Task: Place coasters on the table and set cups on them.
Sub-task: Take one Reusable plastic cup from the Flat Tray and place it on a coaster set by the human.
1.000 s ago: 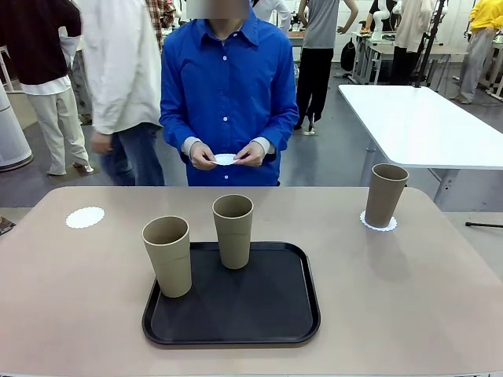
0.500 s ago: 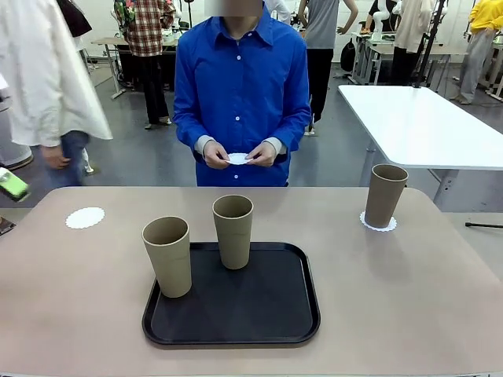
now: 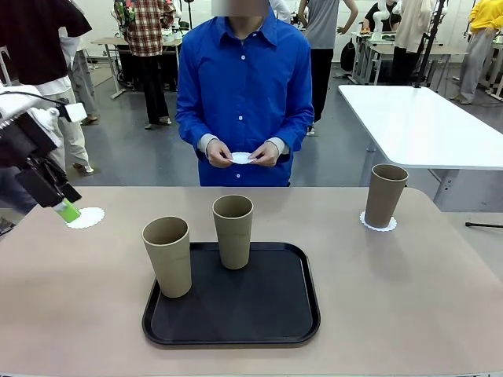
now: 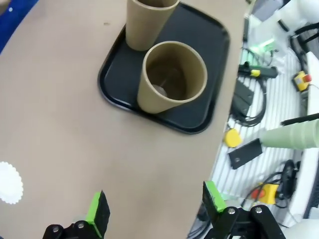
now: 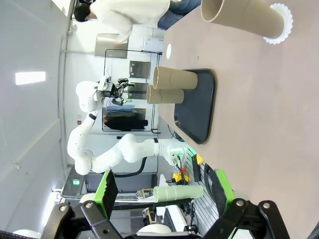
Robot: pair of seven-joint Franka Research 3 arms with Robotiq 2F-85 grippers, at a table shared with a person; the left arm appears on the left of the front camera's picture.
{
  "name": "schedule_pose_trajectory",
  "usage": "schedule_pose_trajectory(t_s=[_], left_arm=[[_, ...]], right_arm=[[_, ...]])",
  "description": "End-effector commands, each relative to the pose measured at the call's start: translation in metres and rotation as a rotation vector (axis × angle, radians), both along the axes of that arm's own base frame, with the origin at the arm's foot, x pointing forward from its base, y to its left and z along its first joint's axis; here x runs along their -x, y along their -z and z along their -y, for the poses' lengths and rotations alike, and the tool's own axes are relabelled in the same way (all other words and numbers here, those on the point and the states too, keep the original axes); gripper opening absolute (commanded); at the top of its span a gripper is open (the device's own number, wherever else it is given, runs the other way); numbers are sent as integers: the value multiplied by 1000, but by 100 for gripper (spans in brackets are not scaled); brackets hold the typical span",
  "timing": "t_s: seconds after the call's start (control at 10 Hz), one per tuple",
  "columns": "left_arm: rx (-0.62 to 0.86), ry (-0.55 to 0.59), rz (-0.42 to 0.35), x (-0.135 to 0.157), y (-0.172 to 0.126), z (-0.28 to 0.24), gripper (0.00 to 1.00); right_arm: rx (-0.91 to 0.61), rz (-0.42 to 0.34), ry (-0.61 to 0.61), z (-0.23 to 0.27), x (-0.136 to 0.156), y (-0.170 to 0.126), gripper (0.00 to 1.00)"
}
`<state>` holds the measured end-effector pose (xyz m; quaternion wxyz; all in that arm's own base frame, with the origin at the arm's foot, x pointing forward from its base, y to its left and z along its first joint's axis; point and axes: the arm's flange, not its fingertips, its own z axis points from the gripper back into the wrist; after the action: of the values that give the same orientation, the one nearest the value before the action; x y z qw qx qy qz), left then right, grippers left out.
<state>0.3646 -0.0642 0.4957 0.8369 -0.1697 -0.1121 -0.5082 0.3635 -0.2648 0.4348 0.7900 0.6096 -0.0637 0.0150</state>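
The left fingers [image 4: 98, 215] are spread wide with nothing between them and hang above bare worktop [image 3: 393, 298] at its far left. From the front, one green pad [image 3: 69, 210] lies against the edge of an empty coaster [image 3: 85, 217]; whether it touches cannot be told. The right fingers [image 5: 106, 191] are also spread and hold nothing, with the worktop seen sideways ahead of them. Two cups stand upright on a black tray [image 3: 267, 314] near the middle of the worktop. The front cup [image 3: 167, 255] is at the tray's left side and the back cup [image 3: 233, 231] is by its far edge, close together but apart. A third cup [image 3: 386, 195] stands upright on a second coaster [image 3: 378, 225] at the far right of the worktop, with the lacy rim showing round its base. At the far side a person [image 3: 244, 78] in a blue shirt holds a third coaster [image 3: 241, 158] between both hands [image 3: 216, 153], above the level of the worktop.
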Motion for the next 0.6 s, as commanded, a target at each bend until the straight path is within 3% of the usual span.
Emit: schedule_pose_trajectory(t_s=[0.0,0.2,0.3,0.5], left_arm=[[-112,-16,80,-6,19,14,100],[-153,-5,61,-10,33,19,100],[-181,-8,104,-8,36,14,100],[-115,17,70,-8,25,16,100]], right_arm=[[3,-11,5,0,-1,0,100],[3,-11,5,0,-1,0,100],[3,-11,5,0,-1,0,100],[3,-11,5,0,-1,0,100]])
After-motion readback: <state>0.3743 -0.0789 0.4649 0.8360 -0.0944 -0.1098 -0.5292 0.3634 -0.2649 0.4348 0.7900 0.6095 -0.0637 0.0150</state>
